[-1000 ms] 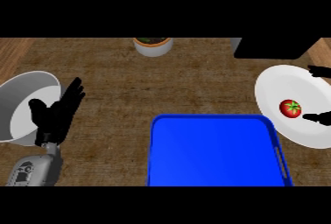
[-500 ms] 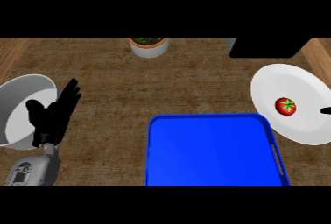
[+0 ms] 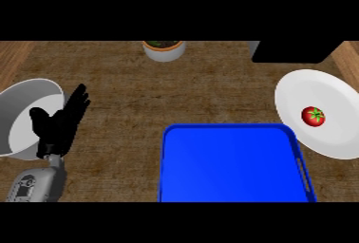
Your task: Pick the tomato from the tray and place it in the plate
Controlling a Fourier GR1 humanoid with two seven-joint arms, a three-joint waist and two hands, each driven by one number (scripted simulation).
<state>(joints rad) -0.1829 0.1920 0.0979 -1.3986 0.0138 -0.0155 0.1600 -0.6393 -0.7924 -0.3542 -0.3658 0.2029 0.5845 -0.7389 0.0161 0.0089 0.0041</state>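
Surface: a brown woven-look counter top (image 3: 140,90) seen from steeply above, with wooden edges at the far left and right corners.
Tomato: the tomato (image 3: 313,116) lies on the white plate (image 3: 308,85) at the right, left of the plate's middle, green stem patch facing up.
Tray: the blue tray (image 3: 231,166) sits in the lower middle with nothing on it; its right rim is touching or tucked just under the plate's lower left edge, and I cannot tell which.
Left hand: the left hand (image 3: 60,123) shows at the left, fingers straight and pointing up, released and holding nothing, overlapping the rim of a grey bowl (image 3: 28,109).
Right hand: it appears nowhere in the view, so its fingers cannot be described.
Background: a small potted plant (image 3: 164,49) in a white pot stands at the far edge; a black box (image 3: 294,51) fills the upper right.
Progress: judging from how things lie, the placing looks done.
Risk one: the tomato is round and the plate shallow, so a nudge to the plate could roll it toward the rim.
Risk two: the tray is close against the plate, so shifting the tray could jog the plate.
Risk three: the left hand is beside the bowl, and a sideways move could push the bowl.
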